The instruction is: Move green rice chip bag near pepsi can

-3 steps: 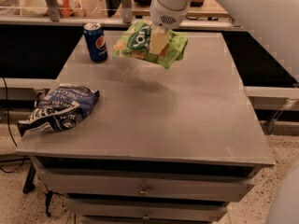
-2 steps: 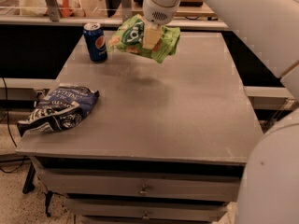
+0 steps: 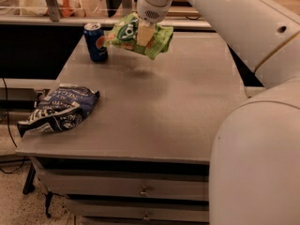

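The green rice chip bag (image 3: 126, 33) hangs in the air above the far part of the table, held by my gripper (image 3: 144, 34), which comes down from the white arm at the top and is opening at the bag's middle. The bag's left end points toward the pepsi can (image 3: 95, 42), which stands upright at the table's far left corner, right at that end of the bag in view. The bag's shadow falls on the table just below it.
A dark blue and white chip bag (image 3: 58, 109) lies at the table's left front edge. The grey table (image 3: 164, 107) has drawers below. My white arm fills the right side. A counter with items runs along the back.
My gripper has carried the green bag to the left and slightly farther back, closer to the pepsi can. The can and the blue bag have not moved.
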Motion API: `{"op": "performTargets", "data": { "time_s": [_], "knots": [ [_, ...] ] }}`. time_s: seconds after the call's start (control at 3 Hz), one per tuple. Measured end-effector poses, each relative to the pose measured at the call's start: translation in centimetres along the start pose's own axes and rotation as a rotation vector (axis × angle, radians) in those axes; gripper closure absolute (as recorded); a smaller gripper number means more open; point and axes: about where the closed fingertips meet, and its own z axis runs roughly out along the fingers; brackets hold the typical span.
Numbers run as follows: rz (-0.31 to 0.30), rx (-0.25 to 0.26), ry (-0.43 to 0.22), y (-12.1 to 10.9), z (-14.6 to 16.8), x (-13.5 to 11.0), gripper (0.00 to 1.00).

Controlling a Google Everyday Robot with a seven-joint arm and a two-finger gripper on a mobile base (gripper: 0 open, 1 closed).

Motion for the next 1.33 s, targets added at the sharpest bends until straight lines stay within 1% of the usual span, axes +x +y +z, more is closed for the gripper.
{"op": "performTargets", "data": {
  "time_s": [1.0, 1.33],
  "knots": [
    [0.022, 0.006, -0.013, -0.94, 1.04, -0.89, 0.12],
    [0.025, 0.008, -0.015, -1.21, 1.00, -0.73, 0.00]
  ]
}}
